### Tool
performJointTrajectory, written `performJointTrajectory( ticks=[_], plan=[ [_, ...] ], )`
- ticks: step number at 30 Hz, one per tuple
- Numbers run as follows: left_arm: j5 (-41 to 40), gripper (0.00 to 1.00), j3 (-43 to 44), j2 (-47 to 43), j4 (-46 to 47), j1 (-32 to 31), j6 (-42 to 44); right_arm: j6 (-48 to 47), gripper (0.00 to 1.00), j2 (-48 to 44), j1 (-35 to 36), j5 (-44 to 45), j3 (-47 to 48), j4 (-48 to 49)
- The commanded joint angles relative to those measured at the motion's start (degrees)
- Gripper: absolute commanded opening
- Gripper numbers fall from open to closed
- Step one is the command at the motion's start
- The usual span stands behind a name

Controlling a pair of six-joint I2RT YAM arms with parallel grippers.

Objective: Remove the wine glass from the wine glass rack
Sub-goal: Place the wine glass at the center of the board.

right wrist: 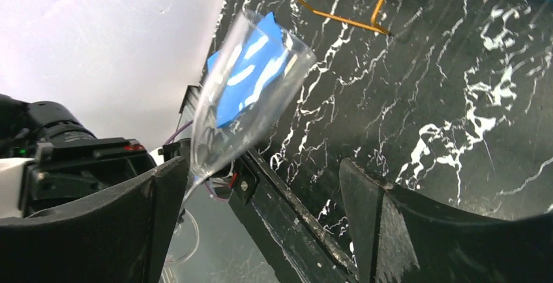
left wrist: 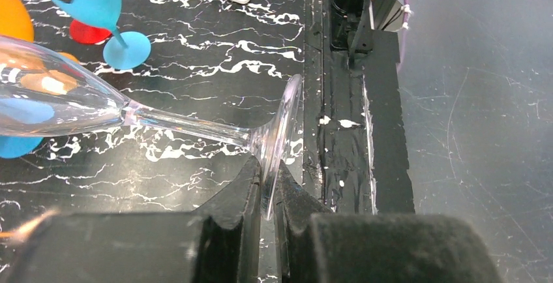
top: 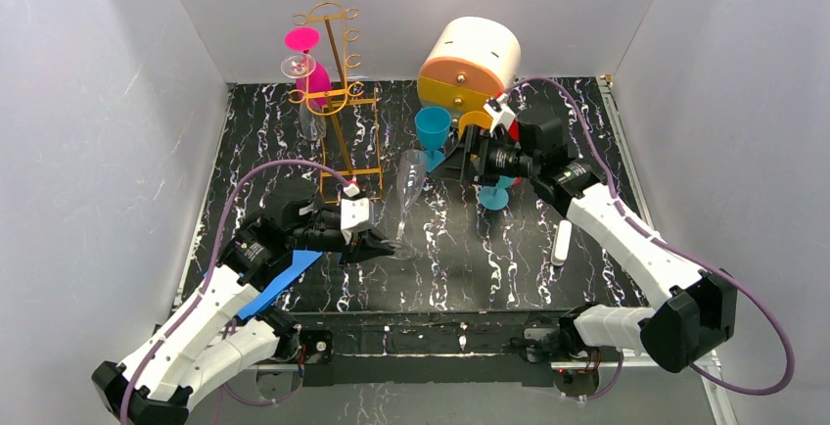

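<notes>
From above, the wine glass (top: 407,200), a clear flute, is off the wine glass rack (top: 338,102) and leans over the middle of the table (top: 470,268), its foot low by the left hand (top: 377,246) and its bowl tipped up towards the back. The left wrist view settles what the overhead cannot: the two black fingers (left wrist: 235,192) are clenched edge-on around the rim of the glass's foot, with stem and bowl running off to the left above the marbled surface. The right wrist view gives the other side: the right hand (right wrist: 261,165) is released, its fingers spread wide with the flute's bowl in the gap beyond them, touching neither. Back on the rack, a pink glass (top: 313,77) and another clear glass (top: 310,119) hang from the loops on its left side. The round cream-and-orange drawer box (top: 470,58) sits tilted at the back, drawers shut, so what is inside cannot be seen. A teal goblet (top: 432,129) stands between the flute and that box, just beside the right hand. A second teal goblet (top: 494,195) is half hidden under the right arm. A blue sheet (top: 279,283) lies under the left arm, and a small white object (top: 561,244) lies near the right arm.
</notes>
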Motion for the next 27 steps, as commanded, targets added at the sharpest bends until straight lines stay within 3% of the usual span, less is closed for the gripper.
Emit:
performJointTrajectory(
  ticks=[1,7,19,22,27],
  plan=[
    [5.2,0.00,0.5,-0.3,-0.4,-0.2,4.9,-2.4,0.94,2.7,-2.9,-7.8,5.7,2.2],
    [6.5,0.00,1.1,0.0,-1.7,-0.2,7.0,-1.1,0.92,8.1,-8.3,-18.3,10.1,2.1],
    [12.3,0.00,2.7,2.2,-2.7,-0.2,8.8,4.1,0.78,17.6,-8.6,-30.6,15.1,5.4],
    [12.0,0.00,3.1,2.2,-3.2,-0.2,9.6,3.9,0.70,18.9,-8.5,-32.4,15.8,5.0],
    [11.5,0.00,3.3,3.1,-3.8,-0.2,10.8,2.4,0.55,20.6,-8.6,-43.9,16.3,3.5]
  ],
)
